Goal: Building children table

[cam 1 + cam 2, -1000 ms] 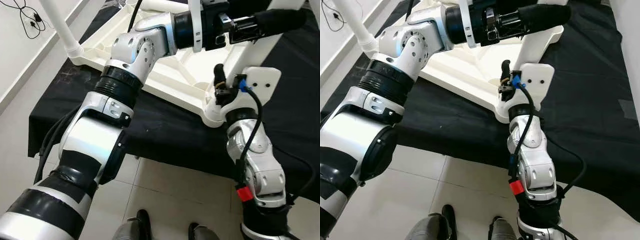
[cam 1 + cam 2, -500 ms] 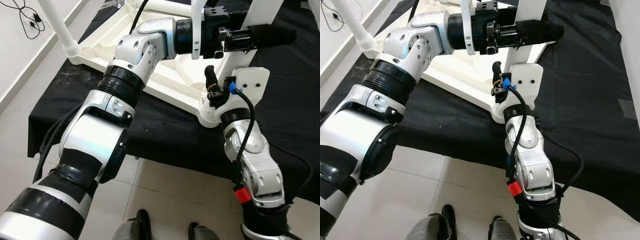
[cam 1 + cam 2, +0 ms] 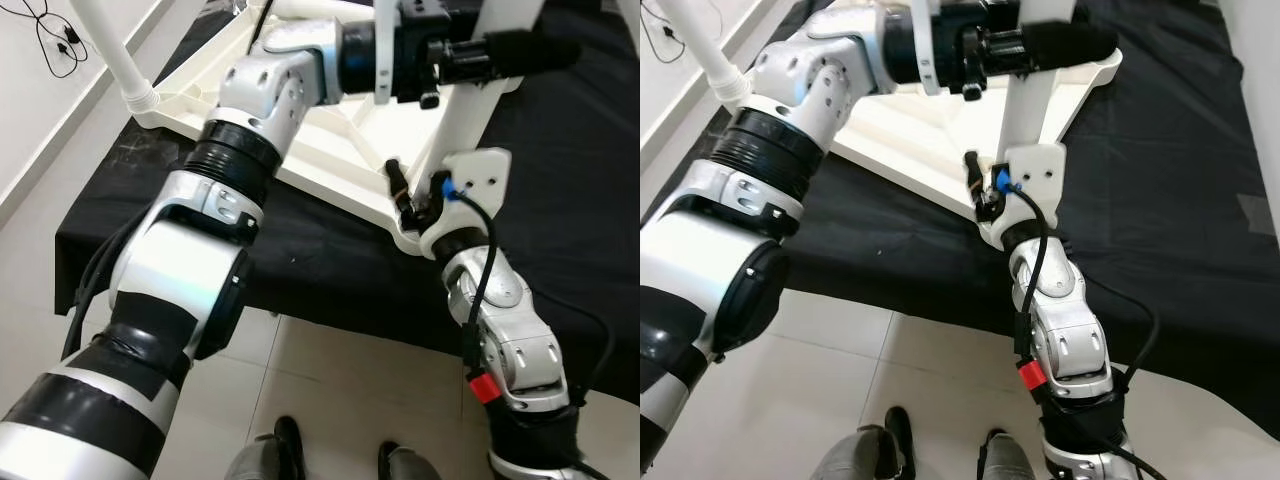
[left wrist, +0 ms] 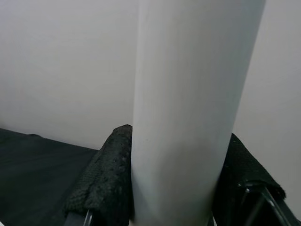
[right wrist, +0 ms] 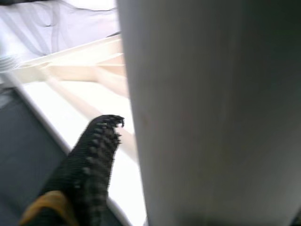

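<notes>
In the left eye view, the white children's table [image 3: 330, 150] is lying upside down on a black cloth [image 3: 300, 250] spread over the tabletop, so its ribbed underside is facing up and the corner sockets are reachable. One white leg [image 3: 470, 100] is standing upright in the near corner socket, and another leg [image 3: 110, 50] is rising from the far left corner. The left tool [image 3: 500, 52] is reaching across high on the near leg, probably steadying it upright, while the right tool [image 3: 415, 195] is sitting low at the leg's base beside the corner.

In the right eye view, the same leg [image 3: 1025, 120] is running between the two arms, and a person's feet [image 3: 900, 430] are showing on the tiled floor [image 3: 830, 350] below.

In the left wrist view, the black fingers [image 4: 101, 183] are pressing on both sides of the leg [image 4: 188, 108], so this tool is clamping the leg.

In the right wrist view, one finger [image 5: 91, 160] is lying just beside the leg [image 5: 211, 113]; whether this tool is gripping or standing apart, I cannot tell.
</notes>
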{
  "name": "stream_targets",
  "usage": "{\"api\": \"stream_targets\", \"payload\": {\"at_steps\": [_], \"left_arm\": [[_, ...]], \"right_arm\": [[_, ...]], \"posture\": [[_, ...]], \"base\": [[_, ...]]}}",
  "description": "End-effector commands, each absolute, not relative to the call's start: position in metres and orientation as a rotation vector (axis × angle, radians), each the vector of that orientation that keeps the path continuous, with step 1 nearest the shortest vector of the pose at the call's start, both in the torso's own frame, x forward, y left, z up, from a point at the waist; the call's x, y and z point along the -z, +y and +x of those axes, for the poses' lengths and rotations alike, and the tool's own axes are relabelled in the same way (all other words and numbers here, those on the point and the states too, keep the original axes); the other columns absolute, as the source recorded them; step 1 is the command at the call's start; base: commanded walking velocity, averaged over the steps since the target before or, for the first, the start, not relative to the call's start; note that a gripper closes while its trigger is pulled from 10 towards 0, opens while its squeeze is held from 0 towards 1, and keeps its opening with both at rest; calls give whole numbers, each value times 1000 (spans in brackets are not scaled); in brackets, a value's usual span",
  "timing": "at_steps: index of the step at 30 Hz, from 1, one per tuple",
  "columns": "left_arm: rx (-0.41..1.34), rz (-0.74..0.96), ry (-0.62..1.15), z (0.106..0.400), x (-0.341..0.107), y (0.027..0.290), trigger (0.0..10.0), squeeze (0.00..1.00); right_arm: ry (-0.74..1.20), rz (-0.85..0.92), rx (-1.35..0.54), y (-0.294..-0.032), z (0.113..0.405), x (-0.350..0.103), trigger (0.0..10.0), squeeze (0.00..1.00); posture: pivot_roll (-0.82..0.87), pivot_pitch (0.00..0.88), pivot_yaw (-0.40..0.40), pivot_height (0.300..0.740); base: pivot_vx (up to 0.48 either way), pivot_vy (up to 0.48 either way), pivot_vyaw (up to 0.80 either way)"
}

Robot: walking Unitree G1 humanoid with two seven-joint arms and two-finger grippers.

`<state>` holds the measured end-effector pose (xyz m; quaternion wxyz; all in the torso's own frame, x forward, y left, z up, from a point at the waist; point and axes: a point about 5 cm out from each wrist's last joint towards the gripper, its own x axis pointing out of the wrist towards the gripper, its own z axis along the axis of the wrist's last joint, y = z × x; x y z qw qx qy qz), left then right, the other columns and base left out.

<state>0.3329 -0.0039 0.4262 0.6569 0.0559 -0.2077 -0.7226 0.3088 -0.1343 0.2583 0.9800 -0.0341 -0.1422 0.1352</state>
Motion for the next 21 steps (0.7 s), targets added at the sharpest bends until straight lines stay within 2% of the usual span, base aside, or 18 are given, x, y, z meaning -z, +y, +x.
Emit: {"api": "stream_targets", "payload": {"at_steps": [1, 12, 13, 14, 15, 18, 21], "left_arm": [[1687, 131, -467, 328, -428, -10, 0, 0], [1703, 126, -473, 327, -429, -9, 0, 0], [1707, 122, -473, 326, -429, -9, 0, 0], [1711, 119, -473, 326, -429, -9, 0, 0], [1711, 119, -473, 326, -429, -9, 0, 0], [1720, 116, -473, 325, -429, -10, 0, 0], [1723, 120, -474, 324, -429, -11, 0, 0]], "right_arm": [[-283, -57, -374, -131, 310, -258, 10000, 1000], [-342, -166, -474, -173, 324, -285, 10000, 1000], [-347, -180, -494, -178, 326, -288, 10000, 231], [-351, -177, -520, -181, 328, -291, 10000, 0], [-351, -177, -520, -181, 328, -291, 10000, 0], [-351, -175, -687, -188, 331, -297, 10000, 0], [-343, -188, -723, -193, 334, -298, 10000, 0]], "posture": [[24, 314, 91, 740], [28, 316, 92, 740], [33, 318, 93, 740], [35, 318, 93, 740], [35, 318, 93, 740], [35, 319, 92, 740], [36, 321, 89, 740]], "base": [[0, 0, 0], [0, 0, 0], [0, 0, 0], [0, 0, 0], [0, 0, 0], [0, 0, 0], [0, 0, 0]]}}
